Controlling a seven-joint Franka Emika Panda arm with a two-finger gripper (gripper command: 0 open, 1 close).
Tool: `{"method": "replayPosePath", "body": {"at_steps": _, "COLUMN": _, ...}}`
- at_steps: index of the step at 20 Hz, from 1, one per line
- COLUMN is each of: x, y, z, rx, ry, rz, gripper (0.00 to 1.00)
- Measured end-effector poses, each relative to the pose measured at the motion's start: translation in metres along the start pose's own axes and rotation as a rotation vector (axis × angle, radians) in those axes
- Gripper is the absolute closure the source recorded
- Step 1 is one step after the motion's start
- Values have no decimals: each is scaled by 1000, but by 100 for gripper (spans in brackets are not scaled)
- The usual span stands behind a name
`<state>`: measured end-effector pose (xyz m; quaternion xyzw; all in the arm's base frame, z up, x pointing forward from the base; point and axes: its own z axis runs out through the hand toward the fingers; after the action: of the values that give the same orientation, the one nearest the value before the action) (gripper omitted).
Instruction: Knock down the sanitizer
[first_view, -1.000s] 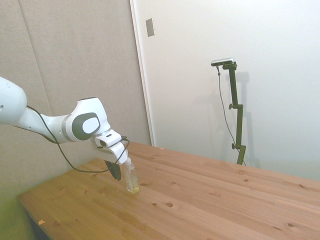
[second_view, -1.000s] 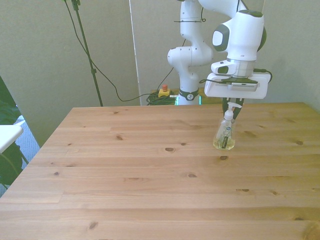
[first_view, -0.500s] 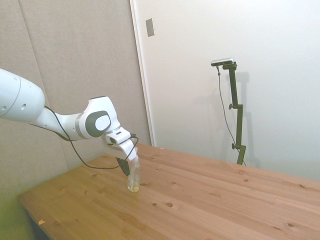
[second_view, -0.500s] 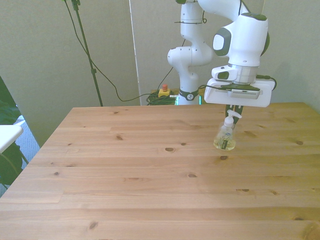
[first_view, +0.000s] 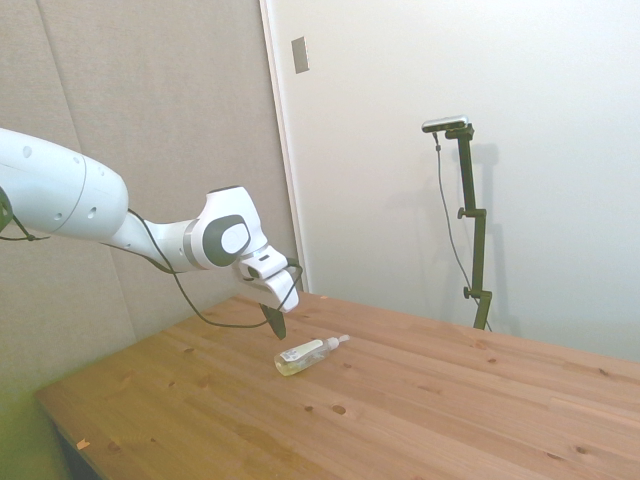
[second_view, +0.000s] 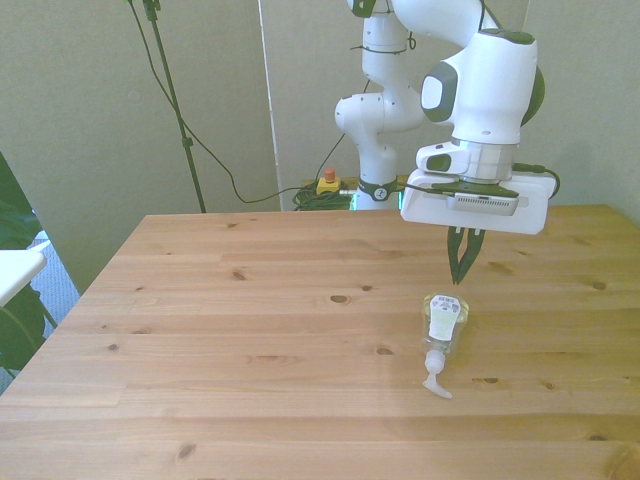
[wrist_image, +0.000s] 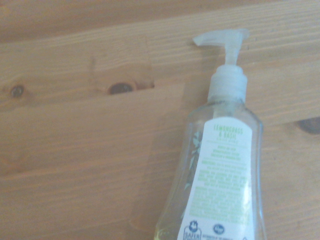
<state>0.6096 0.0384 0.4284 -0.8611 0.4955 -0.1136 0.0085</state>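
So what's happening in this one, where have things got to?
A white robot arm is working alone at a wooden table. The sanitizer already lies on its side on the bare wood, label up, its pump nozzle pointing toward the front camera. The tool hangs just above the bottle's base end, fingers together and holding nothing. The knock-down looks done.

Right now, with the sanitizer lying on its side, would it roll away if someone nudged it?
Probably not far. The sanitizer looks flattish rather than round, and its label faces up in the wrist view, so it would likely slide. Its pump nozzle sticks out sideways and might catch. Little liquid shows inside, so it is likely light and easily pushed across the smooth table.
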Motion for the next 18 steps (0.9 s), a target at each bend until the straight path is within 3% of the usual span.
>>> {"method": "replayPosePath", "body": {"at_steps": 4, "x": 12, "y": -5, "z": -1, "rx": 9, "ry": 10, "rz": 23, "gripper": 100}}
{"method": "replayPosePath", "body": {"at_steps": 5, "x": 14, "y": -5, "z": -1, "rx": 9, "ry": 11, "rz": 25, "gripper": 0}}
{"method": "replayPosePath", "body": {"at_steps": 18, "x": 7, "y": 0, "z": -5, "rx": -2, "ry": 3, "rz": -1, "gripper": 0}}
